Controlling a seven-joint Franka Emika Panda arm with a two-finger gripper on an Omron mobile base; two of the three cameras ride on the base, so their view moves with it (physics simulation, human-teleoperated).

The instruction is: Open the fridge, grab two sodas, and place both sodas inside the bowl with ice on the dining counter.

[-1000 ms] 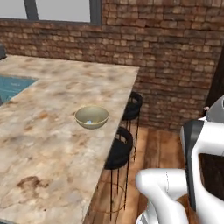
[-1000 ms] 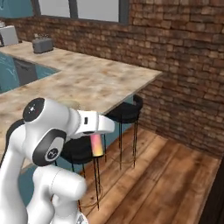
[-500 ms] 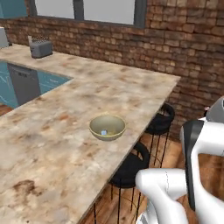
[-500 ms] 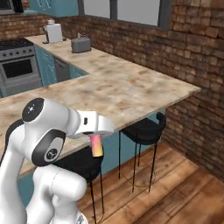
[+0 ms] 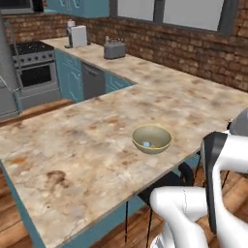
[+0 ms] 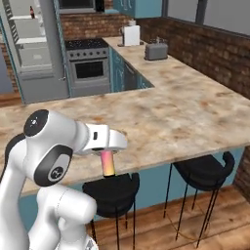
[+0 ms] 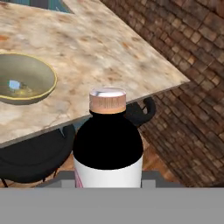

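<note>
A: Swinging round, is it? The whole outlook has shifted since a second ago.

B: Yes, the base has turned. The brick wall that was straight ahead has slid off to one side, and the longer counter with its toaster (image 5: 114, 49), the oven (image 6: 90, 70) and the open fridge (image 6: 34, 49) have come into view. That is the cameras moving, not the things.

A: And the soda?

B: The gripper (image 6: 106, 157) is clamped on a pink-red soda bottle (image 6: 108, 163), held just above the level of the dining counter (image 5: 87, 145) edge, above a black stool (image 6: 111, 188). The hand view looks along the bottle (image 7: 108, 144).

A: The bowl with ice (image 5: 152, 139)?

B: On the dining counter near its front edge, a pale blue piece inside, no bottle in it. I judge the first delivery is close: lift and reach over. The other soda (image 6: 32, 11) seems to be on a fridge shelf.
</note>
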